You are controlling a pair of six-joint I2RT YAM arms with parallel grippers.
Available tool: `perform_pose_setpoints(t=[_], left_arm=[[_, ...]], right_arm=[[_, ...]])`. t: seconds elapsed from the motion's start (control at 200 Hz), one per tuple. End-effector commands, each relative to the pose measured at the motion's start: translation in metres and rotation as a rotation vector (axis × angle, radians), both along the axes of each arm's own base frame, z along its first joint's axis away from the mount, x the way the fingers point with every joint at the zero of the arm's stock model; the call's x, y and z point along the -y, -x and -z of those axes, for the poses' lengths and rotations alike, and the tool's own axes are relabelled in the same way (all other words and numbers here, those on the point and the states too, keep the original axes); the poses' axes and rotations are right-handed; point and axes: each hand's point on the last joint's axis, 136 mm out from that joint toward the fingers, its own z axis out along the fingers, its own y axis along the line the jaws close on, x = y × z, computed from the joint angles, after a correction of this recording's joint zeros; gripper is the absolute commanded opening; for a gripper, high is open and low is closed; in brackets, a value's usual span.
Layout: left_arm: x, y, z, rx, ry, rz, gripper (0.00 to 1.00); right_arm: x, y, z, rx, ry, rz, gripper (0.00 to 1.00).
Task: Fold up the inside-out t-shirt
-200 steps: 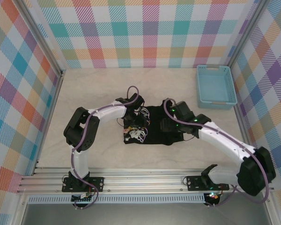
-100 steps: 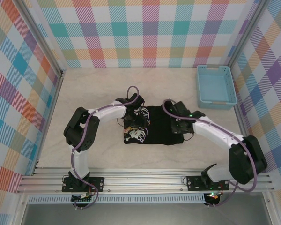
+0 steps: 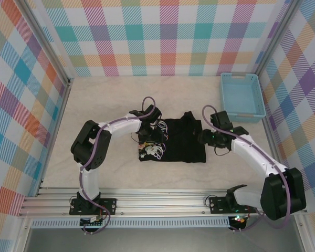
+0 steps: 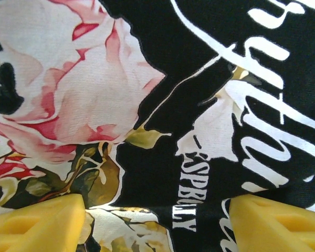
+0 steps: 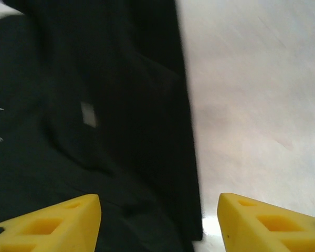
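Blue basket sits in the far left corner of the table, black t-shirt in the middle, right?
No, the top external view shows the blue basket in the far right corner of the table; the black t-shirt is in the middle.

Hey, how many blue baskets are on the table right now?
1. The light-blue basket sits at the far right corner of the table, beyond and to the right of the black t-shirt. A second one is unlikely to be hidden.
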Motion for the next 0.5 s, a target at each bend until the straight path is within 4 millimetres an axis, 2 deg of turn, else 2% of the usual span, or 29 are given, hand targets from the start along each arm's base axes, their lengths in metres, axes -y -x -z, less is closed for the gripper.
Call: perform_pose_setpoints(t=[0.0,0.09,0.29,0.405,0.495], left_arm=[[-0.005,0.016,0.006,-0.039,-0.017,0.018,0.73],[-0.006,0.016,0.007,-0.039,-0.019,0.016,0.73],[-0.005,0.017,0.006,-0.037,-0.015,0.015,0.73],[-0.005,0.018,0.008,-0.041,-0.015,0.015,0.73],[-0.007,0.02,0.009,-0.045,-0.018,0.014,0.73]], right_arm=[[-0.029,-0.042,-0.021,0.115,0.047,-0.121,0.67],[-0.035,-0.069,-0.016,0.137,0.102,-0.133,0.73],[-0.051,-0.114,0.009,0.092,0.182,-0.166,0.82],[-0.034,-0.134,0.025,0.061,0.312,-0.132,0.8],[-0.014,-0.141,0.035,0.023,0.325,-0.102,0.69]])
